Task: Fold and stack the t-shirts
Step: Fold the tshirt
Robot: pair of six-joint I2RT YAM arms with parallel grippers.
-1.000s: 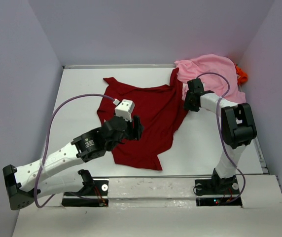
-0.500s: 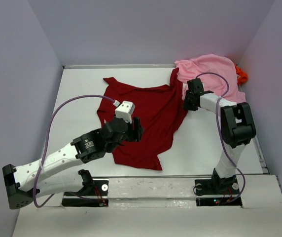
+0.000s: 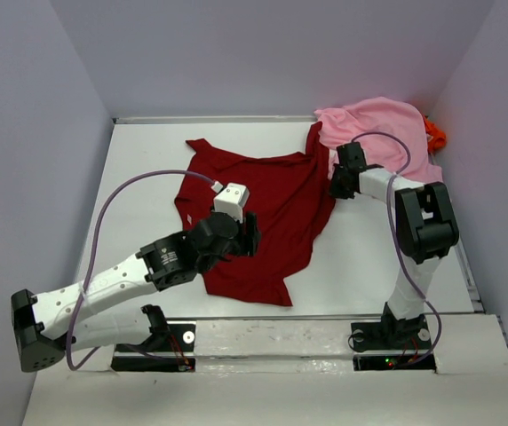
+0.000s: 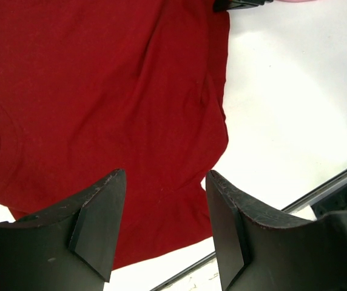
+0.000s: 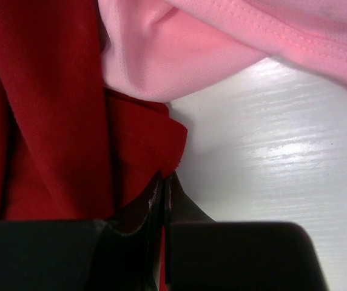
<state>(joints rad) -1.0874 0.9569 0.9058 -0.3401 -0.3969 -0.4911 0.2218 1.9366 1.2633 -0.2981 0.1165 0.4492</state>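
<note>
The dark red t-shirt [image 3: 263, 213] lies spread, a bit rumpled, over the middle of the table. My right gripper [image 3: 334, 188] is at the shirt's right edge, just below the light pink t-shirt [image 3: 378, 124], and is shut on a fold of the red hem [image 5: 161, 145]. In the right wrist view the pink cloth [image 5: 222, 42] lies over the red shirt's top. My left gripper [image 3: 247, 232] hovers open above the red shirt's lower half [image 4: 101, 91], nothing between its fingers [image 4: 107, 212]. A bit of the bright orange t-shirt [image 3: 435, 135] peeks out behind the pink one.
The white table [image 3: 387, 257] is walled on three sides, with a metal rail along its front edge [image 3: 325, 317]. The pink and orange shirts are heaped in the back right corner. A purple cable [image 3: 121, 191] loops from the left arm.
The right gripper's jaws have closed onto the red shirt's right edge. The left arm has shifted slightly to the right over the shirt, still open.
</note>
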